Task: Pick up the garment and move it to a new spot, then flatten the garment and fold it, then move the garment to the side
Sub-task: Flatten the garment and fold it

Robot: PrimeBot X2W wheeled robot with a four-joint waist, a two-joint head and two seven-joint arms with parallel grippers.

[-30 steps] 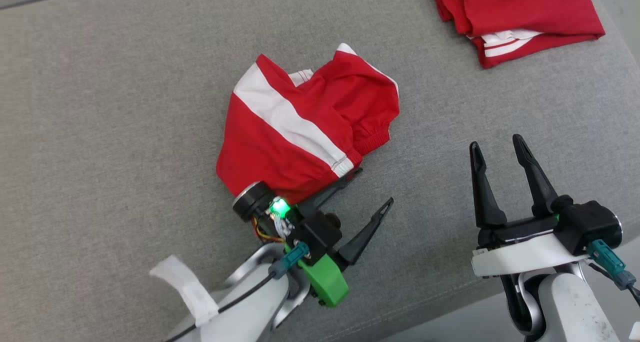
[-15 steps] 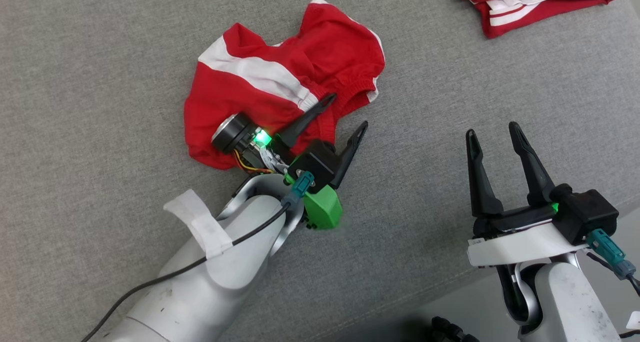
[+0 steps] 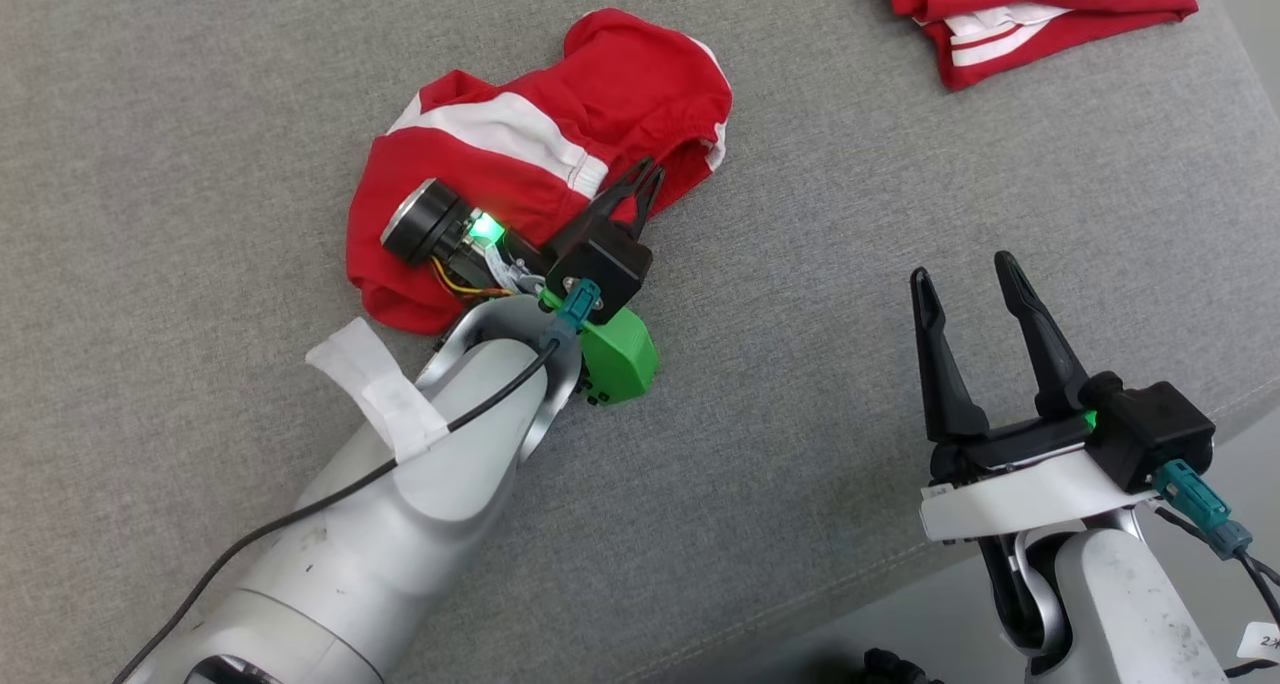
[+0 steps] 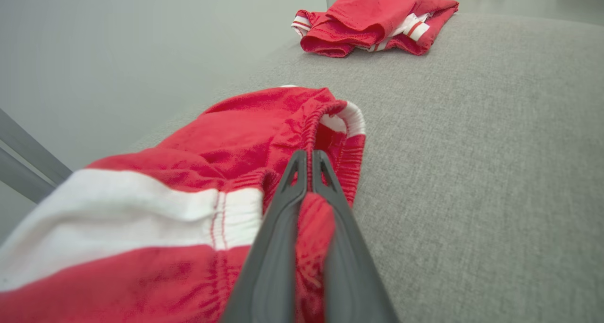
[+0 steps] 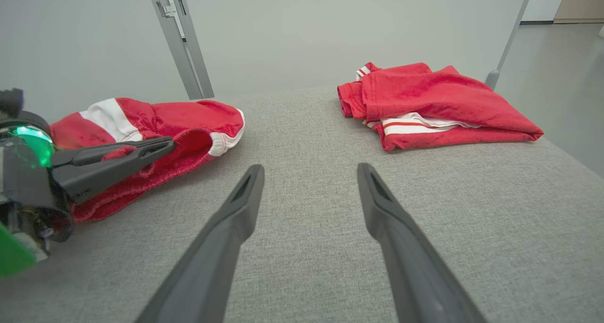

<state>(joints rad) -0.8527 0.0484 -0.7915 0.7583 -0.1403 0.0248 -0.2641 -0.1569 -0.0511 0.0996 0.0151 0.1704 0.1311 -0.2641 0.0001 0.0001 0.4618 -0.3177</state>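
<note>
The garment (image 3: 540,154) is a crumpled pair of red shorts with a broad white stripe, lying on the grey cushion (image 3: 200,114). My left gripper (image 3: 645,176) is shut on its elastic waistband at the near right edge. In the left wrist view the two dark fingers meet at the gripper's tip (image 4: 309,160), with red cloth of the garment (image 4: 226,143) pinched between them. The right wrist view has the garment (image 5: 155,117) at the left, with the left gripper (image 5: 163,148) on it. My right gripper (image 3: 970,279) stands open and holds nothing, to the right of the garment over bare cushion (image 5: 309,172).
A second red garment (image 3: 1030,4) with white stripes lies folded at the far right corner (image 4: 373,16) (image 5: 434,101). The cushion's front edge (image 3: 850,604) runs diagonally at the lower right. Grey metal posts (image 5: 181,39) stand behind the cushion.
My left gripper reached forward onto the garment's waistband and its jaws went from wide open to shut on the cloth. The head camera shifted. The right gripper stayed open.
</note>
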